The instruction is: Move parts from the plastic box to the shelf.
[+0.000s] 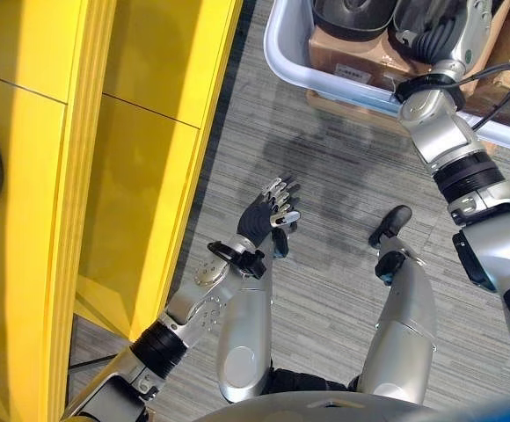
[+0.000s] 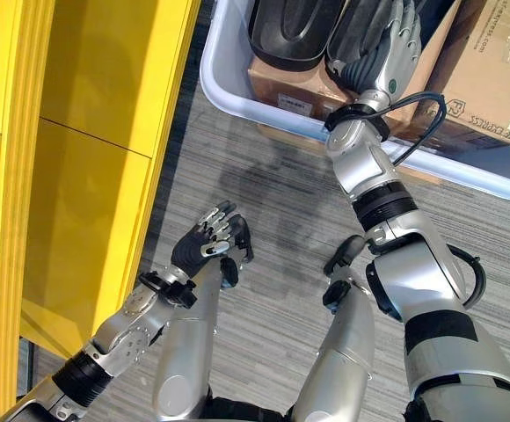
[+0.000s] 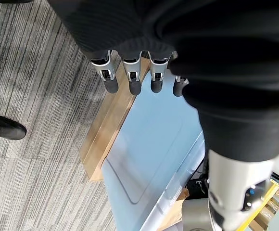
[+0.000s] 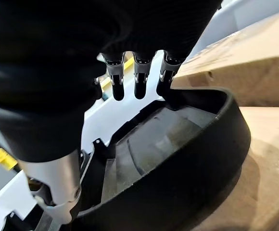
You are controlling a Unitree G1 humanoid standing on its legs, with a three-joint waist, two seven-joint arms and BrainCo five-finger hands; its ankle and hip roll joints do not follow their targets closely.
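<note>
My right hand [image 2: 385, 40] reached into the pale plastic box [image 2: 229, 83] at one o'clock, fingers spread open over a black, curved part [image 4: 178, 159] lying on cardboard, while my left hand [image 1: 271, 215] hung loosely open, empty.

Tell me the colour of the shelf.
The shelf is bright yellow, clearest in the left eye view.

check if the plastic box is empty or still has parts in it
Not empty: the plastic box holds two black parts and cardboard cartons.
</note>
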